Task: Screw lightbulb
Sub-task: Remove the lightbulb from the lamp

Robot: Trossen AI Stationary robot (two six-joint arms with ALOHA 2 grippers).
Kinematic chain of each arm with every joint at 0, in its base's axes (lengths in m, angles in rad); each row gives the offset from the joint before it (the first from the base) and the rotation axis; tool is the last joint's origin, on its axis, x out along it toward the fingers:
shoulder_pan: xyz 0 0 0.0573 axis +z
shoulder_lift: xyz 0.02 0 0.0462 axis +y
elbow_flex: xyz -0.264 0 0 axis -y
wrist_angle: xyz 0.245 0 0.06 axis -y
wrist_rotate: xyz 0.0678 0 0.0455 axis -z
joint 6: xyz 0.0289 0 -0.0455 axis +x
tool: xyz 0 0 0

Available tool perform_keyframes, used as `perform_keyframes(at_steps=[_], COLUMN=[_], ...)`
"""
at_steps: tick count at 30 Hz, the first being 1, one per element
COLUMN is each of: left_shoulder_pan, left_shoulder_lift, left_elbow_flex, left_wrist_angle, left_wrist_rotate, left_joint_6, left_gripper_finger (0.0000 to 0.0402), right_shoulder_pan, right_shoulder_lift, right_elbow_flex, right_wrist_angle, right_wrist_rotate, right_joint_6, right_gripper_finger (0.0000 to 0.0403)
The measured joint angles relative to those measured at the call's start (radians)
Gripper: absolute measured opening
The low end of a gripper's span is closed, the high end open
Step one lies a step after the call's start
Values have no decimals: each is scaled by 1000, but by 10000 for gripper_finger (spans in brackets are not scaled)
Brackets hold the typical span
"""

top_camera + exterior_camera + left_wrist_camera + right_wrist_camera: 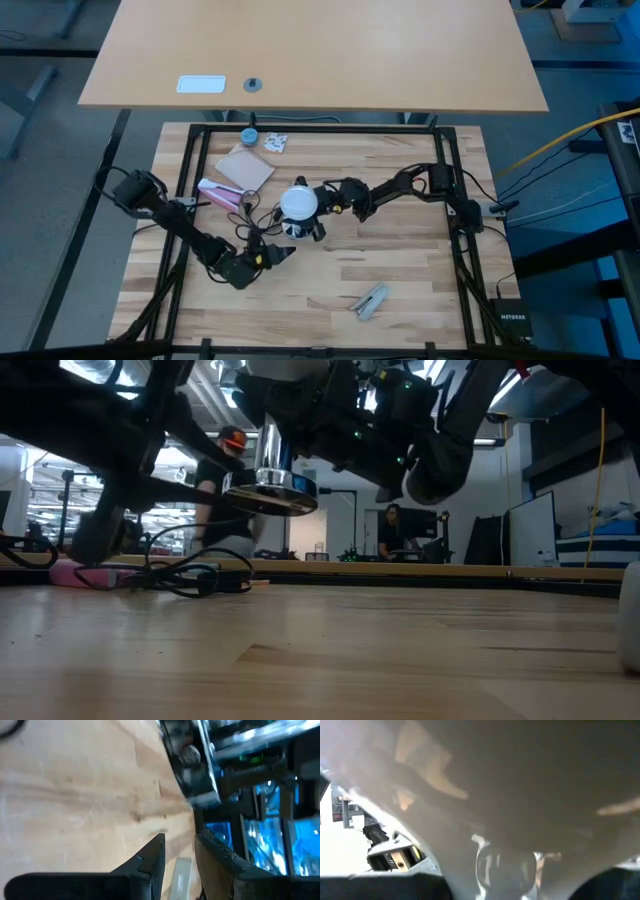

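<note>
Wooden worktop, mostly bare around the middle, with both arms meeting near its centre. Right arm reaching in from its side, elbow bent, wrist turned level toward the middle. Left arm stretched low across the near left, forearm angled up toward the same spot.

Shiny silver disc hanging clear of the worktop in the low view, black cord trailing in loops below and behind it.

Just above that, the lightbulb: white globe uppermost, neck down toward the fitting, filling the right wrist view. Gripped at its neck by the right pincer, just below the globe.

Left pincer just beside the fitting, fingers parted with bare wood showing between them, holding nothing.

Probably mid-screwing, with the neck at or in the socket; depth of thread not visible. Next, likely: steady the fitting with the left pincer, then turn the bulb about its own axis with light pressure, keeping neck and socket in line to avoid cross-threading.
</note>
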Motion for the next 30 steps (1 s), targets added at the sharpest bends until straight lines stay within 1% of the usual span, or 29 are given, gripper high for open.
perform_keyframes(at_steps=[4, 10, 16, 23, 30], left_shoulder_pan=[11, 15, 14, 59, 143], left_shoulder_lift=[5, 5, 5, 5, 5], left_elbow_flex=[0, 0, 0, 0, 0], left_wrist_angle=[2, -1, -11, -85, -91], left_wrist_rotate=[-71, -143, -255, -275, -279], left_joint_6=[10, 40, 53, 25, 87], left_gripper_finger=[98, 98, 98, 98, 98], right_shoulder_pan=[0, 0, -1, -2, 0], right_shoulder_lift=[0, 0, 0, 0, 0], right_elbow_flex=[5, 5, 6, 6, 5], right_wrist_angle=[0, 0, -1, -6, -6], right_wrist_rotate=[-8, -7, -53, -66, -59], right_joint_6=[0, 0, 9, 2, -14], right_gripper_finger=[166, 166, 166, 166, 166])
